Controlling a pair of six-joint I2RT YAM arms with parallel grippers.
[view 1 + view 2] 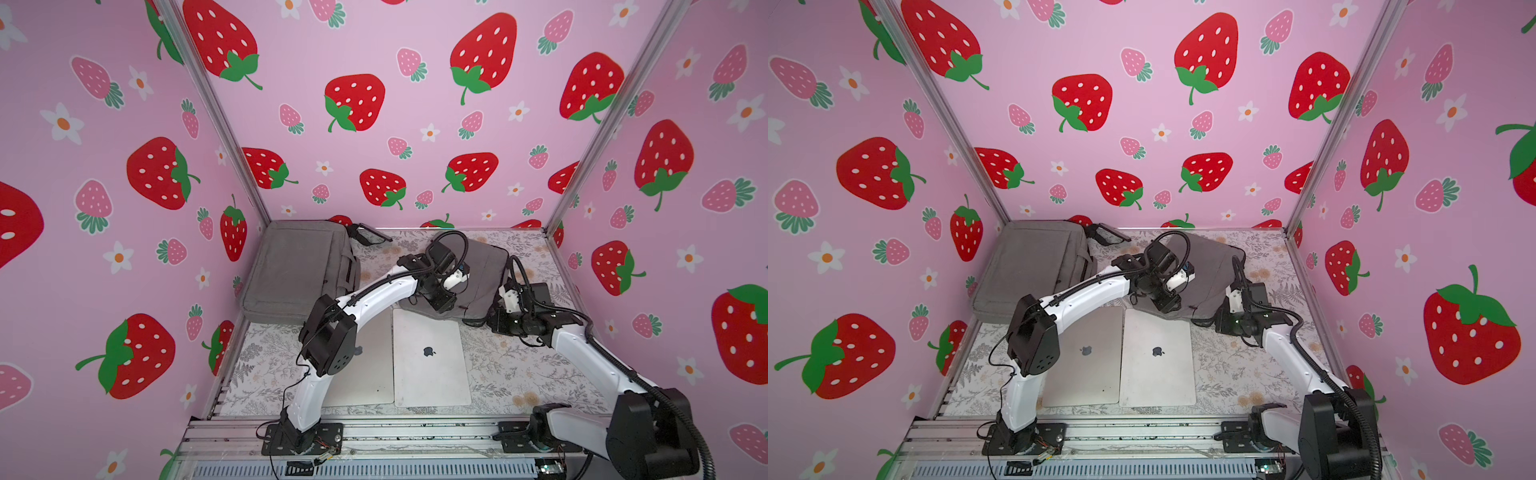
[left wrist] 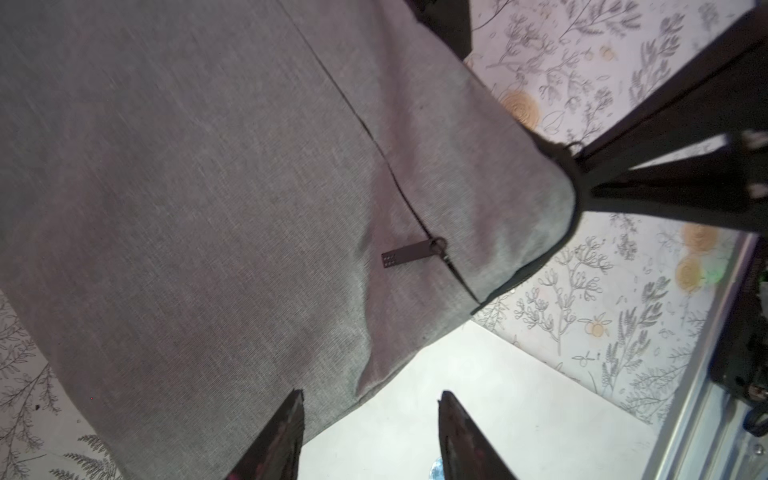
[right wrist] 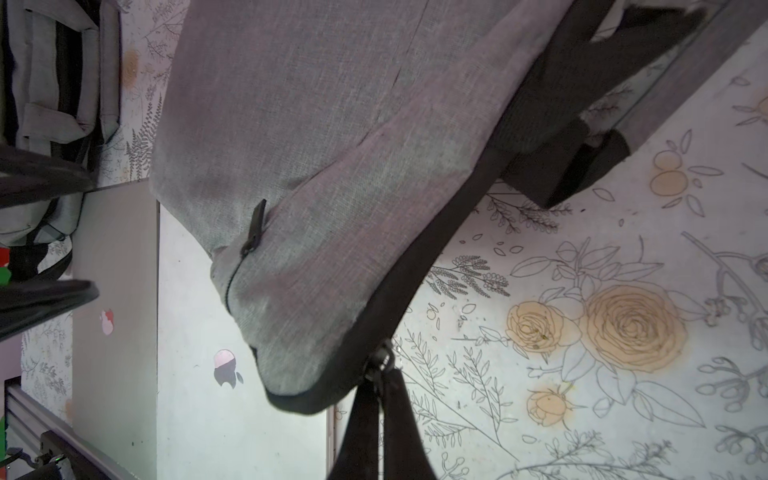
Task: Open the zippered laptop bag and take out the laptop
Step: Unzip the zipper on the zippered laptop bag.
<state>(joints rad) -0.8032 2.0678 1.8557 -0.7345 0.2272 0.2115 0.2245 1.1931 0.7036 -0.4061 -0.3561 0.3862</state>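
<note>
Darker silver flat laptop lid (image 1: 1092, 382): apple logo (image 1: 1086, 350) showing, centre.
Paler silver flat laptop lid (image 1: 1158, 382): second apple logo (image 1: 1157, 352), centre.
Lettering: none readable.

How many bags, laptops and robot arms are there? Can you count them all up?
Bags: 2 (grey bag by the left wall, grey bag in the middle)
Laptops: 2 (left laptop, right laptop, side by side)
Robot arms: 2 (left arm, right arm)
Total: 6
</note>
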